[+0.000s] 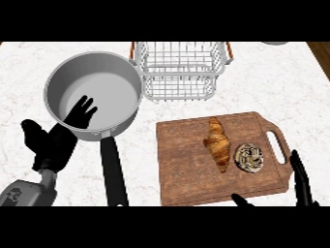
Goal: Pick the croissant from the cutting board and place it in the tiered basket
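A golden croissant [218, 143] lies lengthwise near the middle of the brown wooden cutting board [188, 169]. The white wire tiered basket [180, 68] stands behind the board at the counter's far side. My right hand [300, 180] comes in at the lower right, its straight fingers lying along the board's handle edge, right of the croissant and apart from it. My left hand [56, 138] is open at the left, fingers up, overlapping the rim of a pot.
A grey pot [92, 89] with a long black handle [113, 169] sits left of the board. A round patterned pastry [250, 157] lies on the board just right of the croissant. The counter top is white marble [281, 82].
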`<state>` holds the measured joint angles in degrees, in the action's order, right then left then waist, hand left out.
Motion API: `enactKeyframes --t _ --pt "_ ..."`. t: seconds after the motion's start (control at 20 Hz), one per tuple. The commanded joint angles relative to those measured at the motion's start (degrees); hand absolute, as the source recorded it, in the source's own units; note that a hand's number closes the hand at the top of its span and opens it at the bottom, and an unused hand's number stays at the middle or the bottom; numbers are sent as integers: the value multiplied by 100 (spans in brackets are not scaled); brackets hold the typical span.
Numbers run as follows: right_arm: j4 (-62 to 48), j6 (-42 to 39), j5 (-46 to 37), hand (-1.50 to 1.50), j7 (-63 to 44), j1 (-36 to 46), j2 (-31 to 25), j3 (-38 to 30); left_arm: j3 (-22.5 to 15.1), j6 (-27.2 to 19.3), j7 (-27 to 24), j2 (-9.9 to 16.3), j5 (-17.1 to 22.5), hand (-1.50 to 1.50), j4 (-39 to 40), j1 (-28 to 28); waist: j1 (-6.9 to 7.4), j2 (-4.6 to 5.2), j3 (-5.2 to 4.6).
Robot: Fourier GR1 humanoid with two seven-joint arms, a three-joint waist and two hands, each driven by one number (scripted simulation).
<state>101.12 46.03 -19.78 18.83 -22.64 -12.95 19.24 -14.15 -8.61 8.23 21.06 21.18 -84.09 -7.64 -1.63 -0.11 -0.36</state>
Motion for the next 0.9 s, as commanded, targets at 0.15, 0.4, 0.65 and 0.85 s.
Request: enactKeyframes --t 0.15,0.4,0.65,0.85 --pt "365 370 -2009 -150 -1869 -1065 -134 -11 -74 110 -10 -31 -41 0 -80 -158 49 88 -54" --pt "870 -300 -3291 -150 -3183 -1142 470 213 -214 -44 65 -186 -175 0 -252 -277 233 109 -38" --pt "1327 -1403 -4709 -150 -4551 -819 1261 636 -236 88 4 -278 -142 0 -84 -332 273 109 -26" --pt "1403 -2106 -5791 -150 -5899 -537 1282 897 -76 174 198 -121 -5 0 -161 -326 292 83 -15"
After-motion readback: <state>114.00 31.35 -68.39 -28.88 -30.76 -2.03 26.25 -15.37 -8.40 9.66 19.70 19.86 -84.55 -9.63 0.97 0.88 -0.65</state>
